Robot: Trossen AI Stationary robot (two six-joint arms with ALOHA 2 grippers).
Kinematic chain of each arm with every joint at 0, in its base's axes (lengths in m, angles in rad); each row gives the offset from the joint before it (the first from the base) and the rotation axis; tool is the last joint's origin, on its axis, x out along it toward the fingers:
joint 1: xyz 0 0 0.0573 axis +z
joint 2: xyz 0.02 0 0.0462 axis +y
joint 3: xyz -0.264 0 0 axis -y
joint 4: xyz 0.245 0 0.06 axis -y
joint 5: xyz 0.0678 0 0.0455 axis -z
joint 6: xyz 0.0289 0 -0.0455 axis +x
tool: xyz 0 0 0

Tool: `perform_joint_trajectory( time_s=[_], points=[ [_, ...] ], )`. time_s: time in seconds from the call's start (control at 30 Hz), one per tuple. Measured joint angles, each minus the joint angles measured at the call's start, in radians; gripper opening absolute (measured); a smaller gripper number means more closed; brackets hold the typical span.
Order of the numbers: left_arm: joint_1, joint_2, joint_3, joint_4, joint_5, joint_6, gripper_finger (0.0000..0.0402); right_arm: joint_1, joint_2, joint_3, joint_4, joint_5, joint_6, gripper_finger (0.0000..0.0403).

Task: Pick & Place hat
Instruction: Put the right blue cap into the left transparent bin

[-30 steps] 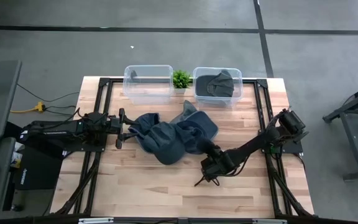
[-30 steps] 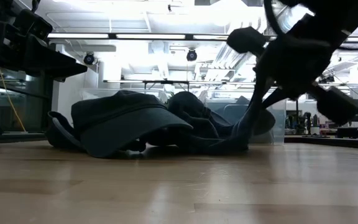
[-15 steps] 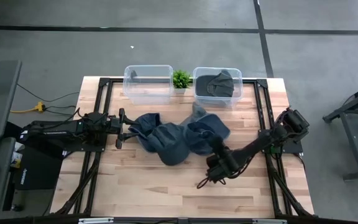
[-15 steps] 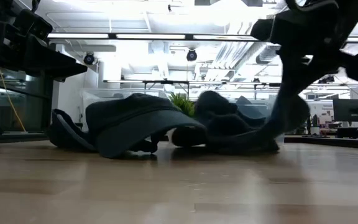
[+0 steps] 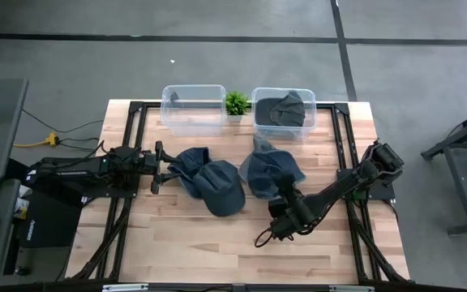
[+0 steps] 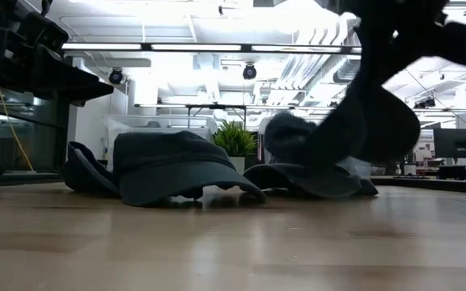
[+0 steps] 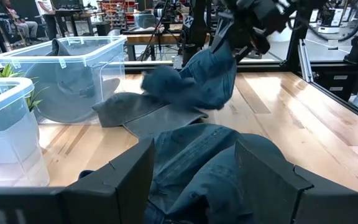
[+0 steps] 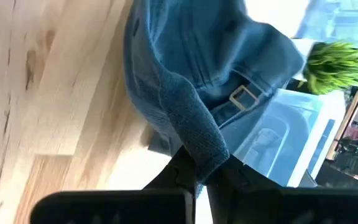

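My right gripper (image 5: 284,197) is shut on a blue denim hat (image 5: 268,169), which hangs over the table's middle. In the low view this hat (image 6: 372,121) hangs above a flatter grey hat (image 6: 306,179) that lies on the table. Two more dark hats (image 5: 209,178) lie overlapped left of centre, brims on the wood. My left gripper (image 7: 197,180) stands open and level at the left, with the nearest hat (image 7: 210,155) just ahead of its fingers; whether they touch it I cannot tell. My right gripper pinches the hat's rim edge (image 8: 205,157) between its two fingers, close to the back strap with its metal buckle (image 8: 243,96). The fingers come slanting down from the table's near right. The hat hangs slack and raised; whether its lower part touches the hat beneath I cannot tell.
Two clear bins stand at the far edge: the left one (image 5: 193,107) and the right one (image 5: 283,122), which holds a dark hat (image 5: 286,107). A small green plant (image 5: 236,101) stands between them. Bare wood lies along the near edge (image 5: 217,251).
My right gripper has risen, rolled and shifted a little toward the far right, drawing the denim hat out of the pile. The hat, stretched across the others before, now hangs apart from them and higher. The left pile stays on the table.
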Motion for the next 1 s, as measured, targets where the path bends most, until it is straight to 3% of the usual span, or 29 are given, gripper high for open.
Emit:
perform_joint_trajectory(
  time_s=[0.6,1.0],
  points=[
    [0.0,0.0,0.0,0.0,0.0,0.0,0.0221,-0.038,0.001,0.126,0.067,0.152,0.071,0.0007],
    [0.0,0.0,0.0,0.0,0.0,0.0,0.0221,-0.131,0.001,0.189,0.211,0.212,-0.006,0.0007]
  ],
)
